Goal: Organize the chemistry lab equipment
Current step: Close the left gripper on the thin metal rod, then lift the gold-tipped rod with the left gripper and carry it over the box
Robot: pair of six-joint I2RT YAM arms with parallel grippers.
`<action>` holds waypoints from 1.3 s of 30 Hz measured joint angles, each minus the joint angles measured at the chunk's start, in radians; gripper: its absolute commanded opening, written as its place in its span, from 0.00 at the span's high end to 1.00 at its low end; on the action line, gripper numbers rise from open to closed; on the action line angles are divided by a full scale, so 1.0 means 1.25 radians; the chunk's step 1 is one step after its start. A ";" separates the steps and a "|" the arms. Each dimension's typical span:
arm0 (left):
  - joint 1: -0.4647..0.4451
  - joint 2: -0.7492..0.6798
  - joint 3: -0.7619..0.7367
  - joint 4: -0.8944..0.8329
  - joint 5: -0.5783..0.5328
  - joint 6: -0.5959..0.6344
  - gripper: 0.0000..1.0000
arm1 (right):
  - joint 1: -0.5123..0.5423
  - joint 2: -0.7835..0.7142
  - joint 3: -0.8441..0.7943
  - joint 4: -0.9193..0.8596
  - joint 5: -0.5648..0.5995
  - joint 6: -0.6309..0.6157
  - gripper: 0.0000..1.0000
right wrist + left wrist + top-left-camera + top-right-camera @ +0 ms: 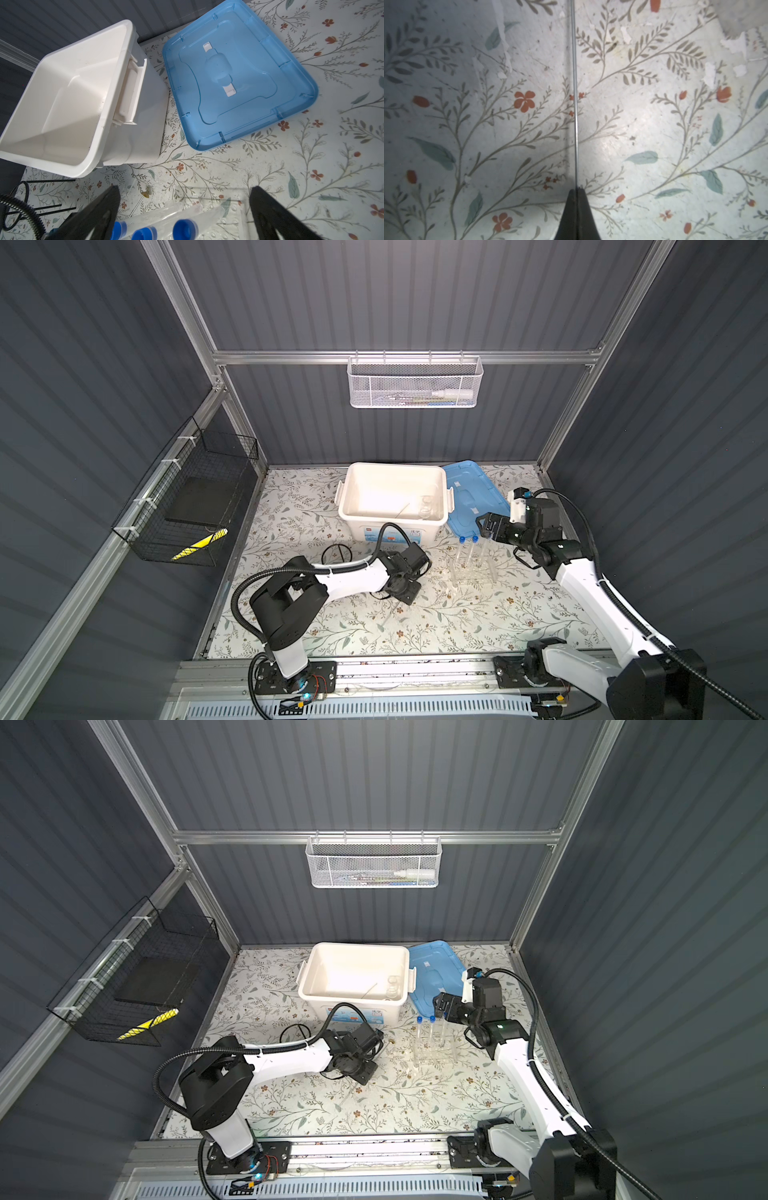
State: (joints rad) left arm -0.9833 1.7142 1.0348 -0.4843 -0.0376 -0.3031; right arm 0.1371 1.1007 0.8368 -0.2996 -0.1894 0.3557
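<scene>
My left gripper (pixel 576 188) is shut on one end of a thin clear rod (pixel 574 93), which points straight away from the jaws, low over the floral mat. In both top views this gripper (pixel 405 593) (pixel 365 1073) is at mid-table, facing down. My right gripper (pixel 185 187) (pixel 484 526) stands open above three blue-capped test tubes (pixel 185 229) (pixel 467 539) that stand in a clear rack (pixel 473 572) (pixel 432 1052). It touches none of them. A black wire ring tripod (pixel 336 553) (pixel 20 197) lies in front of the white box.
The open white box (pixel 392 466) holds a rod and small clear glassware (pixel 426 506). Its blue lid (pixel 473 497) (pixel 239 79) lies beside it on the right. A white mesh basket (pixel 415 383) hangs on the back wall and a black one (pixel 187 497) on the left wall.
</scene>
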 measured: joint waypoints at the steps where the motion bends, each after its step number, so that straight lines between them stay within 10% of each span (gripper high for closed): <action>1: 0.000 -0.010 0.000 -0.004 -0.001 0.003 1.00 | 0.000 -0.001 0.000 0.000 0.000 0.000 0.01; 30: 0.003 -0.178 0.276 -0.180 -0.093 0.218 1.00 | 0.000 0.000 0.000 0.013 -0.004 0.004 0.01; 39: 0.140 -0.122 0.457 -0.191 -0.096 0.358 1.00 | 0.000 -0.001 0.000 0.027 -0.007 0.012 0.01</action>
State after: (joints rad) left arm -0.8078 1.5612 1.6054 -0.7235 -0.1570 0.1444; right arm 0.1371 1.1000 0.8368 -0.2657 -0.1986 0.3710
